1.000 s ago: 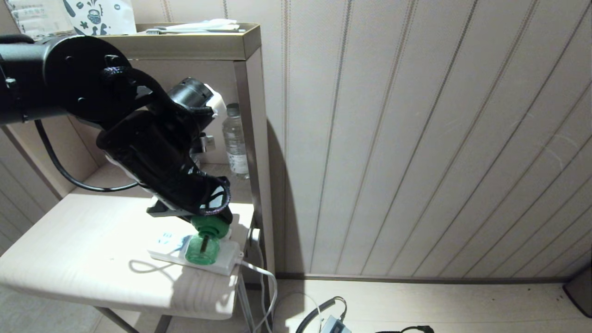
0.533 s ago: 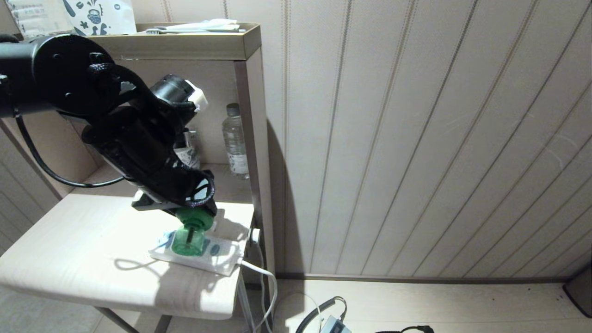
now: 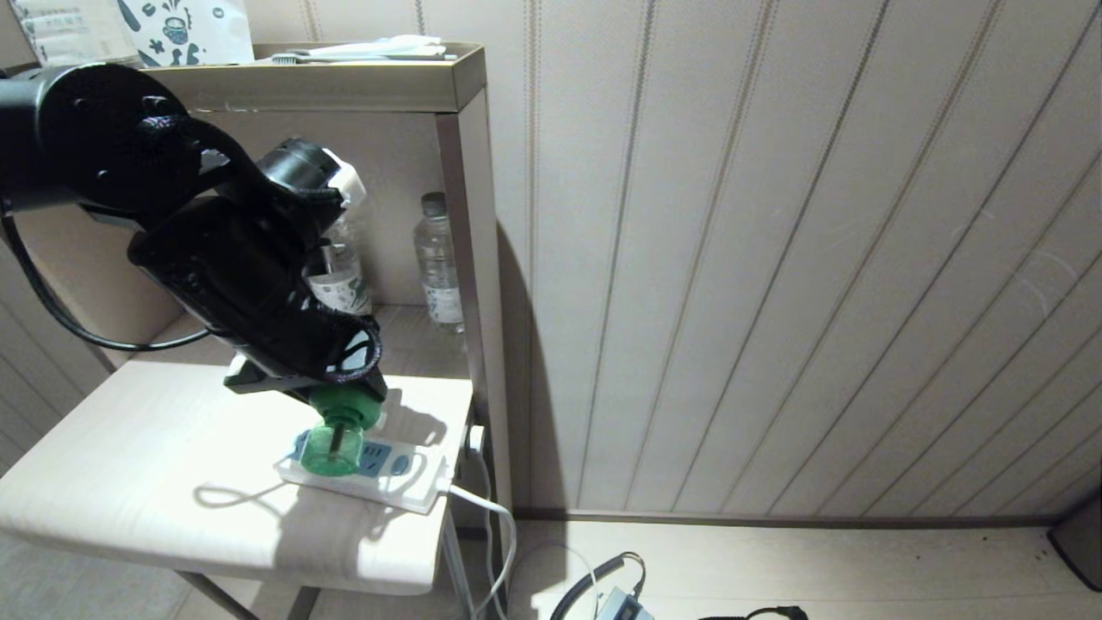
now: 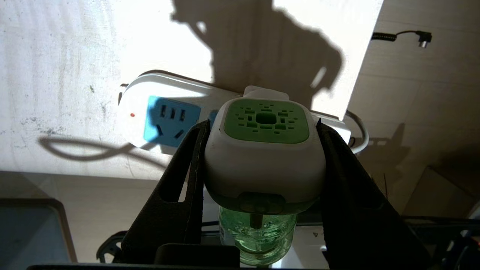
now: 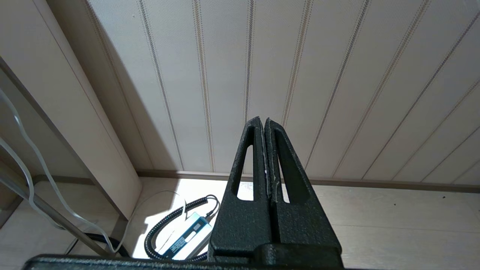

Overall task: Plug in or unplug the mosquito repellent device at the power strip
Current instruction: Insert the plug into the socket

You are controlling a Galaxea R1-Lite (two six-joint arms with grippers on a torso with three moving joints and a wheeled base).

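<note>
Pale woodgrain table bears flat power strip; left fingers clamp rounded mosquito repellent device.

no legible text; perhaps faint print on the bottle label

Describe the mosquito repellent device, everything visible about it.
The mosquito repellent device has a rounded white plastic head with a green vented face and a translucent green liquid bottle below. The left gripper clamps the head by its sides between black fingers. It hangs above the power strip on the table, bottle toward the head camera; its prongs are hidden, so whether they touch the strip is unclear.
</note>
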